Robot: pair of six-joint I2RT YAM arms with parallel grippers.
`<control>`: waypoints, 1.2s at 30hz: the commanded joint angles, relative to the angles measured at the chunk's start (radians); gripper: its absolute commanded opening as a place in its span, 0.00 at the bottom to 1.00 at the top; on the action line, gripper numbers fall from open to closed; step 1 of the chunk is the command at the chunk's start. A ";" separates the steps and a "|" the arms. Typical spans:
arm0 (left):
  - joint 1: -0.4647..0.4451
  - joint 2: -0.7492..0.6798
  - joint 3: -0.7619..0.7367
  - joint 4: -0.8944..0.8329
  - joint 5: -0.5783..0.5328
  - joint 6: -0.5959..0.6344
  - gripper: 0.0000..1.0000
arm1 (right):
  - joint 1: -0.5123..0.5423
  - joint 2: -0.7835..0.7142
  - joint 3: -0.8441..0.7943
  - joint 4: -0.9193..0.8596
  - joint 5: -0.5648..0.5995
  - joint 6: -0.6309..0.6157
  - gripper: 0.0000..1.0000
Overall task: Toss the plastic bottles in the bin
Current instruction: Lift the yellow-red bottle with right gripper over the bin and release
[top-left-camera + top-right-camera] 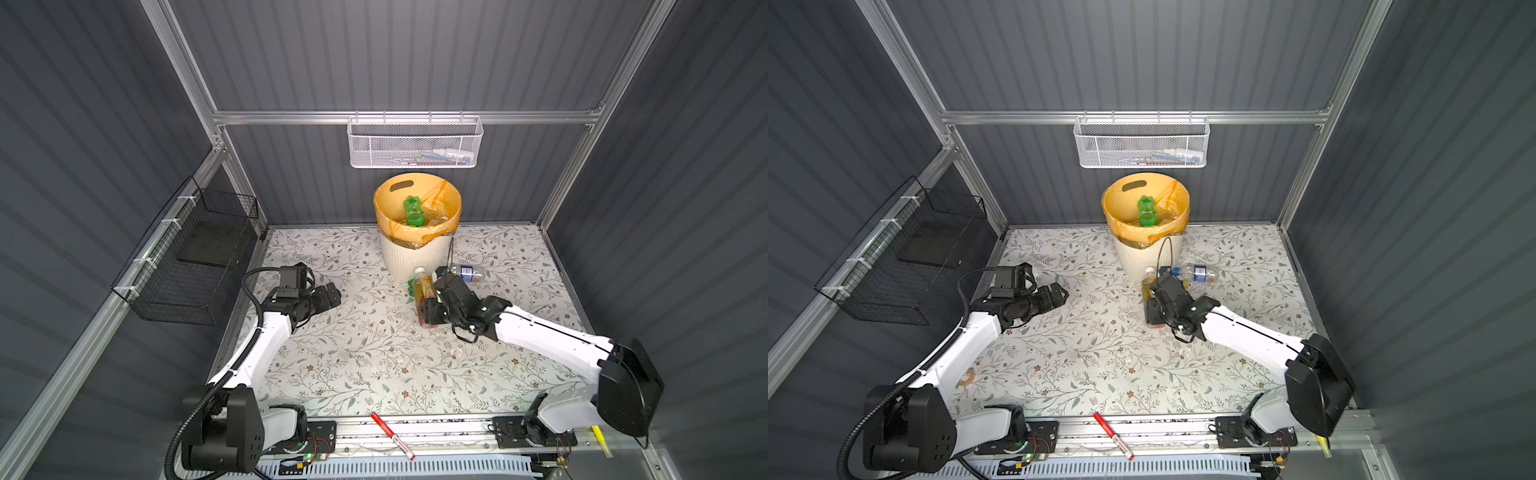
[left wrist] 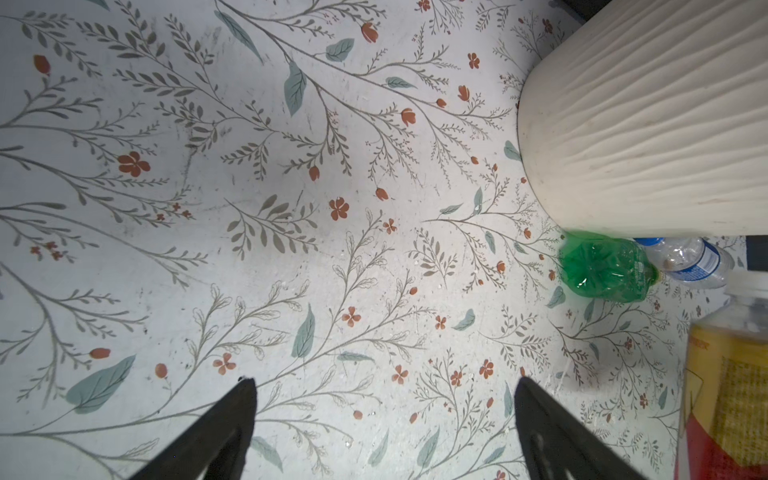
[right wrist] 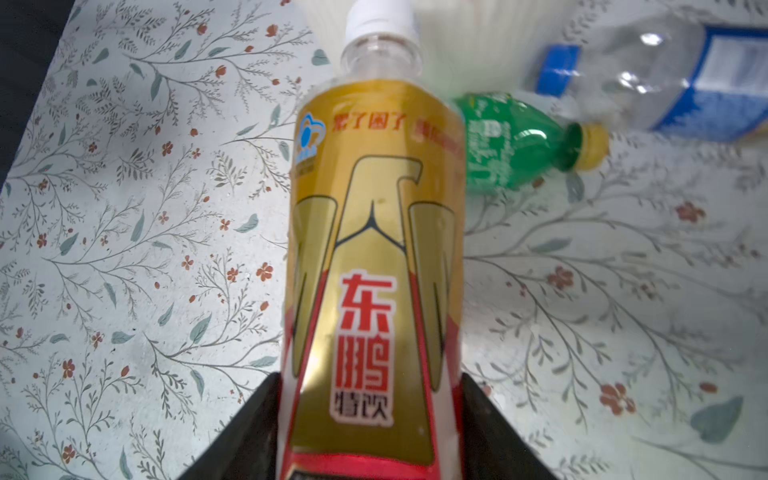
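Far left, the black wire basket (image 1: pixel 187 257) hangs on the frame rail; just in from it the left gripper (image 1: pixel 332 293) hovers low over the floral table (image 1: pixel 353 365), and the left wrist view shows its jaws spread wide with nothing but tabletop between them; down at the front edge a red marker pen (image 1: pixel 392 436) lies across the rail, well apart from everything else; centre back now, the bin (image 1: pixel 409 257) stands against the rear wall beneath the white mesh basket (image 1: pixel 415 143), orange liner folded over its rim, and a green bottle (image 1: pixel 412 212) already lies inside with some clear plastic beside it; at the foot of the bin a second green bottle (image 2: pixel 602 270) lies on its side, yellow cap on, just beside the ribbed wall; right next to it comes the gold-and-red labelled bottle (image 1: pixel 424 291), white cap pointing toward the bin, and the right gripper (image 3: pixel 372 419) has it, one black finger pressed against each side of the lower part of the label in the right wrist view; whether its base is clear of the table I cannot tell; further right, a clear bottle (image 1: pixel 467 273) with a blue cap and blue label lies on its side on the table, near the bin's foot and just past the right arm's wrist
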 commanded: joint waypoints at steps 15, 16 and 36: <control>-0.194 0.080 -0.008 0.058 -0.039 -0.002 0.94 | -0.366 -0.681 -0.497 -0.268 -0.078 0.326 0.59; -0.206 0.091 -0.008 0.073 -0.035 -0.010 0.94 | -0.376 -0.668 -0.492 -0.253 -0.088 0.320 0.59; -0.487 0.037 -0.019 0.074 -0.206 0.082 0.99 | -0.478 0.130 1.040 -0.284 -0.464 0.116 0.99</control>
